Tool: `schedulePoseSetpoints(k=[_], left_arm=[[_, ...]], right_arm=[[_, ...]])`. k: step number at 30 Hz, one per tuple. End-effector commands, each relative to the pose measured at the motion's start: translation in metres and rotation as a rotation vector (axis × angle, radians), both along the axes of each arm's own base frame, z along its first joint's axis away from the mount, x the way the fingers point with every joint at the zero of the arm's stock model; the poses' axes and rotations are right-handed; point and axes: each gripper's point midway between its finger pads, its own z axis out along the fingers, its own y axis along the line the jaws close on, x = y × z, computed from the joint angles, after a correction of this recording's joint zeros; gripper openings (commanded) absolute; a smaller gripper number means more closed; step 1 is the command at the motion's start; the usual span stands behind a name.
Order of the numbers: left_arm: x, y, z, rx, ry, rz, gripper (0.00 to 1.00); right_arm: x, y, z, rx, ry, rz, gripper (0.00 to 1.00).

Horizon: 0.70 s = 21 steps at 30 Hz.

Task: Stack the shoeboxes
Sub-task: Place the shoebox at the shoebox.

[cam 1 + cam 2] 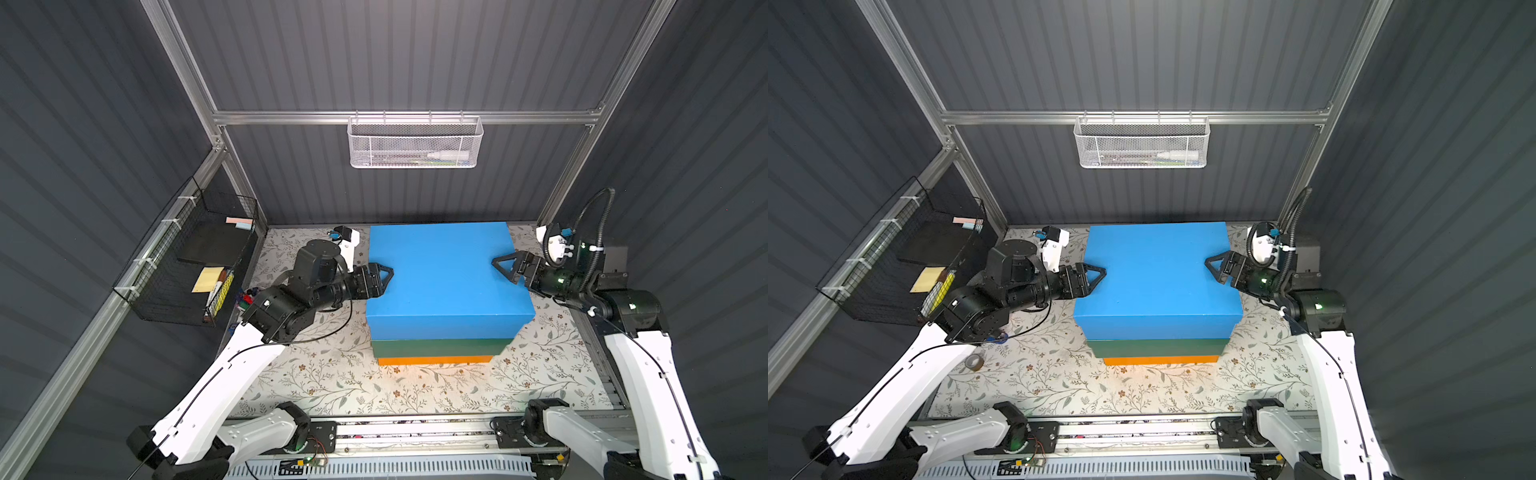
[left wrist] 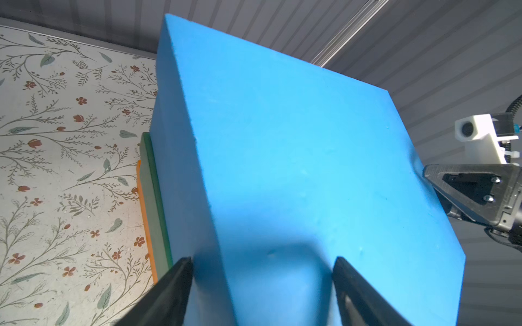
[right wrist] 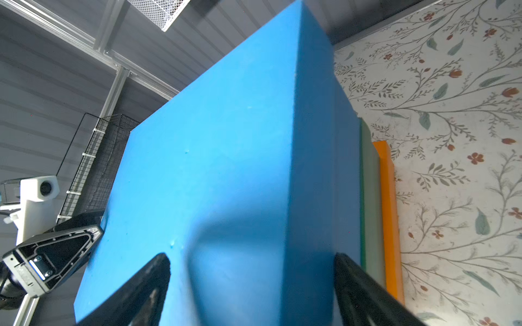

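Stack: blue shoebox (image 1: pixel 444 270) is seated on green shoebox (image 1: pixel 436 347) over orange shoebox (image 1: pixel 432 360), mid-desk (image 1: pixel 332 382) | left gripper (image 1: pixel 384 276) and right gripper (image 1: pixel 500 266) fingers (image 2: pixel 175 282) are spread astride its ends, clamping indeterminate | alignment should be squared before withdrawal.

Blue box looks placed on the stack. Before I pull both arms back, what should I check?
1. The blue lidded cardboard shoebox rests on the dark green cardboard shoebox: ok.
2. The green one rests on the orange cardboard shoebox: ok.
3. Stack edges flush: cannot tell; the views foreshorten them.
4. The left claw is clear of the blue shoebox: cannot tell; it straddles the top edge.
5. The right claw is clear: cannot tell; same straddle on the opposite edge.
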Motion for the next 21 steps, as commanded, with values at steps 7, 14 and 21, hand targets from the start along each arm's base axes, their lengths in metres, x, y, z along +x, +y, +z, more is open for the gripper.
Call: schedulePoseSetpoints(k=[7,14,21], left_arm=[[-0.007,0.007,0.027,-0.010,-0.038,0.014,0.94],[-0.002,0.005,0.027,0.026,-0.054,0.001,0.93],[-0.005,0.012,0.034,0.014,-0.056,0.035,0.94]], right_arm=[[-0.002,-0.002,0.004,-0.041,-0.018,0.004,0.99],[0.004,-0.012,0.009,-0.074,-0.026,-0.012,0.99],[0.013,-0.024,0.011,-0.101,-0.047,-0.035,0.99]])
